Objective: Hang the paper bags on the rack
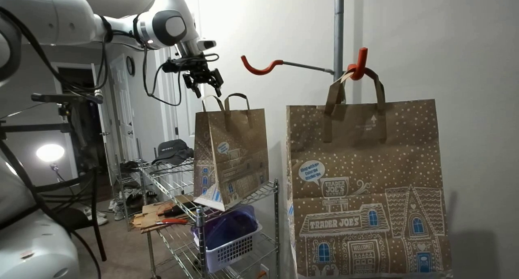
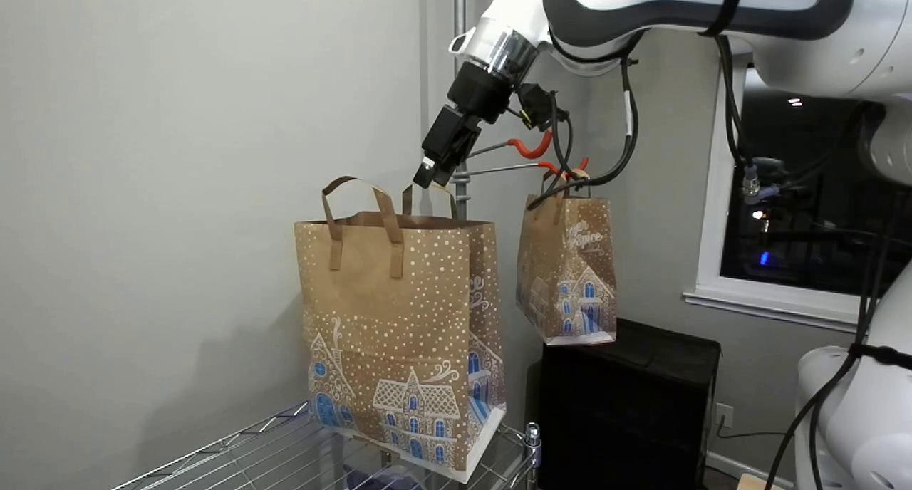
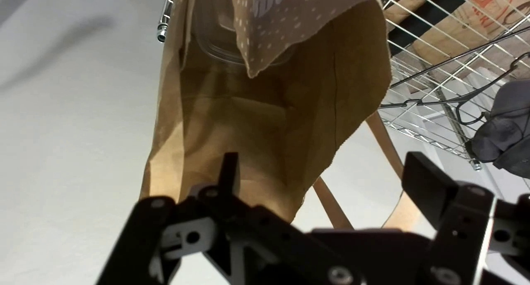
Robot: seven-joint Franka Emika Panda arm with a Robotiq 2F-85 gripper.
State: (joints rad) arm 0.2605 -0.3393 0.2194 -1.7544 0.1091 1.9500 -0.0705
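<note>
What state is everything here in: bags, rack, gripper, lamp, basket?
Hanging bag: looped on a red hook
Rack: upright, carrying one bag
Shelf bag: standing, mouth open, on wire shelf
Gripper: open, above the shelf bag
Lamp: lit
Basket: holding something purple

My arm (image 2: 812,66) is white, kinda glossy, with dark grey panels (image 2: 798,24), a shiny silver collar (image 2: 503,48), black cables (image 2: 727,77), and a black gripper (image 1: 208,94) with silver screws (image 3: 340,275).
</note>
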